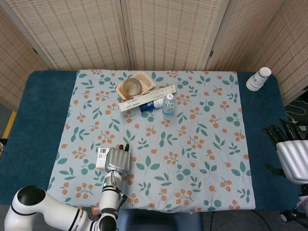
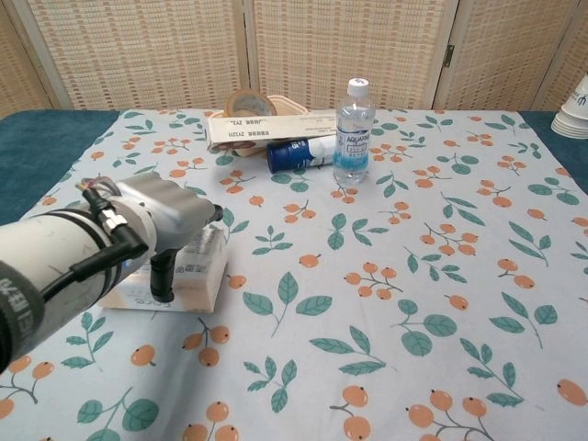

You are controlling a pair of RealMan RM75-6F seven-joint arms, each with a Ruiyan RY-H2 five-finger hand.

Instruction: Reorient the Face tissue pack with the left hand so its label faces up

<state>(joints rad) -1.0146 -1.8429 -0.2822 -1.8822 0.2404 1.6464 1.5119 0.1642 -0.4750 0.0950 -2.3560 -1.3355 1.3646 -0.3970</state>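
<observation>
The Face tissue pack (image 1: 102, 157) (image 2: 200, 272) is a pale flat pack with small print on it, lying on the floral cloth near the front left. My left hand (image 1: 118, 159) (image 2: 163, 221) lies over its right part. In the chest view the thumb (image 2: 162, 279) stands against the pack's near side and the fingers reach over its far side, but the hand does not grip it yet. The pack's left end stays uncovered. My right hand (image 1: 291, 155) hangs beyond the table's right edge, fingers apart, holding nothing.
At the back centre stand a beige bowl holding a tape roll (image 1: 134, 85), a long white box (image 1: 147, 97), a blue can on its side (image 1: 150, 105) and a water bottle (image 1: 168, 104) (image 2: 354, 129). Stacked paper cups (image 1: 258, 78) sit at the back right.
</observation>
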